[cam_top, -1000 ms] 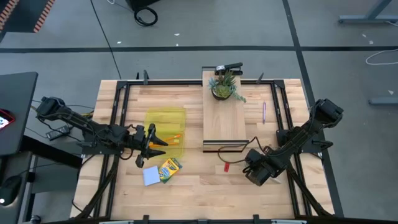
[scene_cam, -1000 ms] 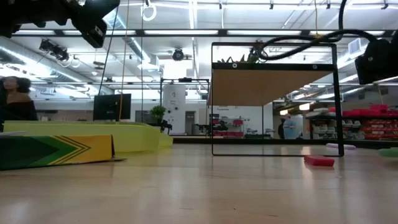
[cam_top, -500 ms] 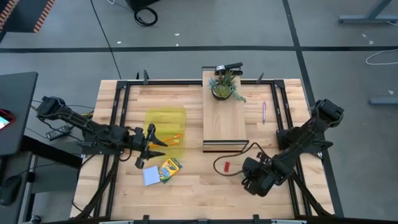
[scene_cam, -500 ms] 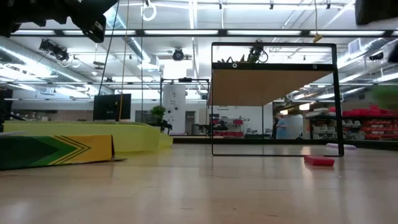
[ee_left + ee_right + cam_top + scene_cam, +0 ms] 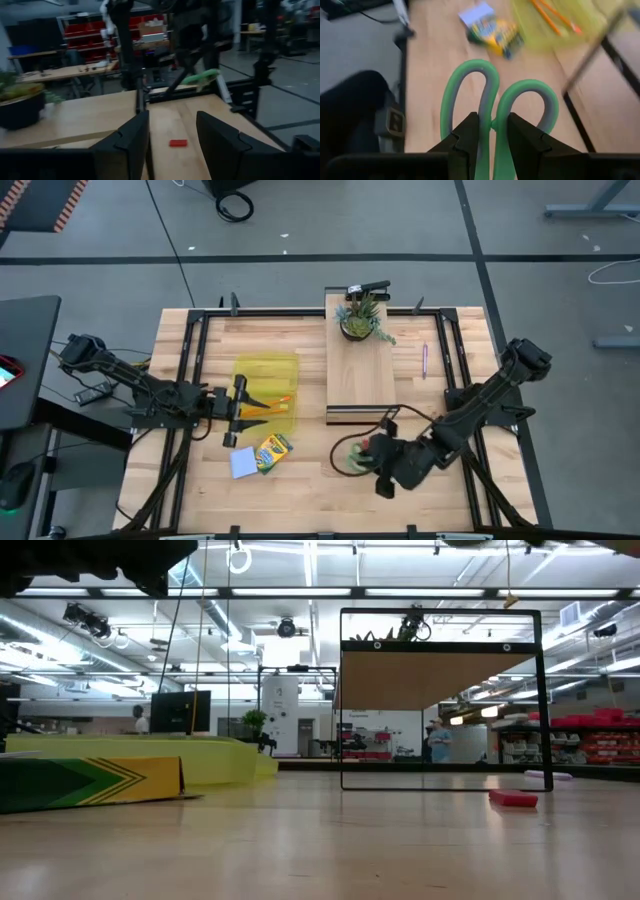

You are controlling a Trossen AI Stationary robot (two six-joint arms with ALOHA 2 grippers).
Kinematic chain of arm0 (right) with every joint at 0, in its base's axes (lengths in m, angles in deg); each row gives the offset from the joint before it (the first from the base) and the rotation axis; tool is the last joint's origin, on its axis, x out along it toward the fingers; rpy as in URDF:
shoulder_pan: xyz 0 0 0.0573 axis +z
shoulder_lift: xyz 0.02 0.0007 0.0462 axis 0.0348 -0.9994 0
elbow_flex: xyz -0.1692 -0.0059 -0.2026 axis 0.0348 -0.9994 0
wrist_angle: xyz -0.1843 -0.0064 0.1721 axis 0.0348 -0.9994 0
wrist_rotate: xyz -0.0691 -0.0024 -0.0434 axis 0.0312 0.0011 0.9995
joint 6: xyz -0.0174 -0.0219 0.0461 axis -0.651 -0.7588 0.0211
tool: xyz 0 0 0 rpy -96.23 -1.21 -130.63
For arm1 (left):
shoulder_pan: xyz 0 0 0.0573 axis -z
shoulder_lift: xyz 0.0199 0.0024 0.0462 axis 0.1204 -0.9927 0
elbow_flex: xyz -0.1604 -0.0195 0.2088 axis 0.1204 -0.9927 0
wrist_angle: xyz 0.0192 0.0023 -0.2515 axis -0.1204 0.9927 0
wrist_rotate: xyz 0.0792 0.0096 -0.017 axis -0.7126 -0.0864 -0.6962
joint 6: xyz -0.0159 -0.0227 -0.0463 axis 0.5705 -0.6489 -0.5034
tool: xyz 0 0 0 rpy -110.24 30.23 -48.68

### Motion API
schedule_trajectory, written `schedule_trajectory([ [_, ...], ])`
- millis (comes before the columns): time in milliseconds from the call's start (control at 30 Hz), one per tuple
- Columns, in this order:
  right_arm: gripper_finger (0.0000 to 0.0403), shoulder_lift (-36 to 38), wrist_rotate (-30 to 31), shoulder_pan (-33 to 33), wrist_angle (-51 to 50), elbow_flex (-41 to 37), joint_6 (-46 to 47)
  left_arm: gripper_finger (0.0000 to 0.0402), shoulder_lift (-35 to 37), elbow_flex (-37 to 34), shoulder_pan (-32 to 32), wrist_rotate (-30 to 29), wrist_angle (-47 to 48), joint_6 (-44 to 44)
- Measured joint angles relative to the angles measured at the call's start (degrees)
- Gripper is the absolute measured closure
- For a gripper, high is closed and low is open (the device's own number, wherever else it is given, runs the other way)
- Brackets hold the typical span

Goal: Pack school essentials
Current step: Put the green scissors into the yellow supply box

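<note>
In the high view, the right gripper (image 5: 378,461) hangs over the front middle of the worktop (image 5: 310,480), clamped on the green-handled scissors (image 5: 352,460), whose loops stick out toward the crayon box (image 5: 270,451). The small red block (image 5: 366,446) sits right at the gripper's edge; whether they touch is hard to say from here. The left gripper (image 5: 240,412) reaches over the near edge of the yellow case (image 5: 266,392), where orange pencils (image 5: 272,405) lie inside, and its fingers stand apart with nothing between them. The pale blue notepad (image 5: 243,463) lies just beside the crayon box, touching it. The purple pen (image 5: 424,360) rests well apart, on the right of the raised wooden board (image 5: 360,375) that carries the potted plant (image 5: 360,318).

In the low view, the red block (image 5: 513,798) lies flat on the wood at the right, and the crayon box (image 5: 90,783) shows at the left with the yellow case (image 5: 215,758) behind it.

In the left wrist view, the two dark fingers (image 5: 129,145) are spread wide, the red block (image 5: 177,143) lies on the wood beyond them, and the scissors (image 5: 200,77) hang in the air farther off.

In the right wrist view, the right gripper (image 5: 492,131) pinches the scissors (image 5: 492,97) just below the two green loops, over bare wood, with the crayon box (image 5: 497,32), the notepad (image 5: 476,12) and the pencils (image 5: 552,17) beyond.
</note>
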Motion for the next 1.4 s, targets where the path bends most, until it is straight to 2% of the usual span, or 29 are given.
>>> schedule_trajectory([
  [200,0.0305,0.00,-6.96,-6.39,9.48,1.27,-13.70,0.0196,0.01,0.00,-1.32,-1.56,-0.09,-0.45],
  [333,0.0305,0.00,-12.16,-11.04,15.54,1.34,-21.80,0.0188,0.01,0.00,-3.66,1.71,-0.41,-2.29],
  [533,0.0305,0.00,-19.63,-16.81,24.90,1.34,-31.87,0.0209,-0.01,-0.01,-7.12,10.85,-3.56,-1.53],
  [767,0.0305,0.00,-29.12,-22.38,32.97,1.34,-41.94,0.0231,-0.01,-0.02,-11.49,12.20,-7.73,-0.07],
  [867,0.0305,0.00,-34.52,-25.38,36.15,1.34,-44.33,0.0228,-0.83,0.23,-14.41,13.70,-7.77,-1.46],
  [933,0.0303,0.00,-38.50,-27.52,38.20,1.34,-45.18,0.0224,-2.25,1.44,-16.28,16.70,-7.77,-3.61],
  [1067,0.0300,0.00,-43.72,-31.12,40.64,1.34,-45.88,0.0221,-7.33,5.06,-18.78,21.14,-7.56,-5.02],
  [1233,0.0299,0.00,-45.98,-33.16,42.52,1.34,-46.82,0.0224,-13.68,10.04,-20.23,21.90,-7.59,-5.01],
  [1400,0.0299,0.04,-46.18,-33.72,47.24,1.34,-49.58,0.0196,-18.79,13.99,-21.09,20.51,-6.61,-4.68],
])
